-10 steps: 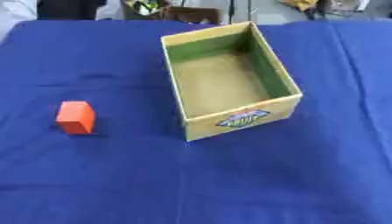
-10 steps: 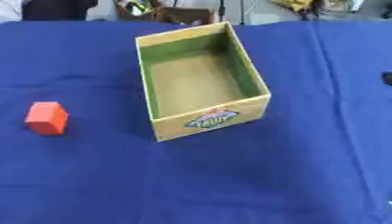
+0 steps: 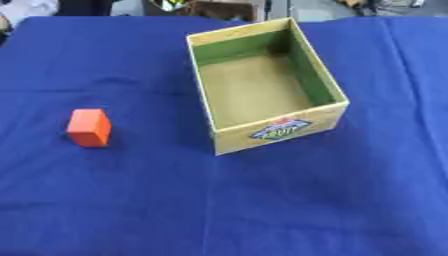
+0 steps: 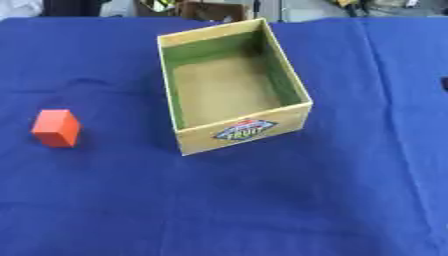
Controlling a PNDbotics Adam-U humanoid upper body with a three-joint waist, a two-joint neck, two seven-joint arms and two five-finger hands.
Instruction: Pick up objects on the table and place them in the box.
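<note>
Neither of your hands shows in either view, so their state cannot be told; nothing is held that can be seen.

Nearest you, bare blue cloth (image 3: 262, 210). Further out, on the left, the block (image 3: 88, 127): orange, upright, alone, well apart from the box (image 3: 278, 131).

Judgement: the block looks rigid, light, flat-faced. Pinch it across two opposite side faces, thumb against fingers; smooth sides may slip.

The box stands open-topped, nothing inside it, label facing you.
</note>
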